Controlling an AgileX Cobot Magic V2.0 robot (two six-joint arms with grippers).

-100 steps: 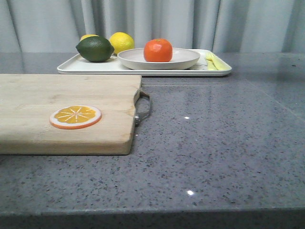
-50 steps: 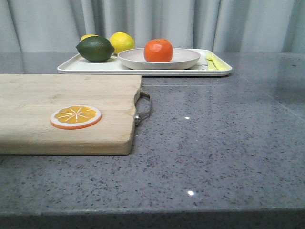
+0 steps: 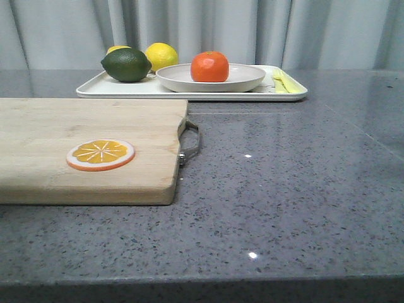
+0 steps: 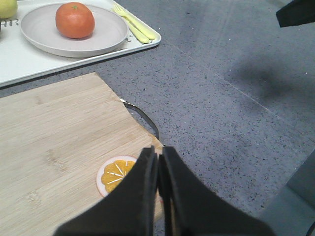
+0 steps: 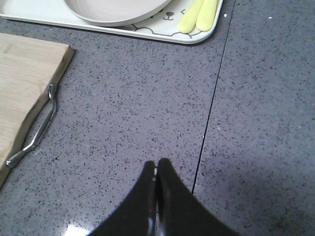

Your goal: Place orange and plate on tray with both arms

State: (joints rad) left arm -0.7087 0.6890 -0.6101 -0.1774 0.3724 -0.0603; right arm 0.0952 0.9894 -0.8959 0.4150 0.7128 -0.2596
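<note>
While the front view shows only the orange (image 3: 209, 67) on the plate (image 3: 246, 79) on the tray (image 3: 126, 89), wrist views show left fingers (image 4: 147, 169) and right fingers (image 5: 149, 178) pressed together, empty.

counter (image 3: 297, 189) right: open | left: cutting board (image 3: 88, 151) | back: tray (image 3: 189, 91)

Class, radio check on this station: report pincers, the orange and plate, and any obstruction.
Left pincer and right pincer shut, empty. Orange on plate, plate on tray. No obstruction seen.
</note>
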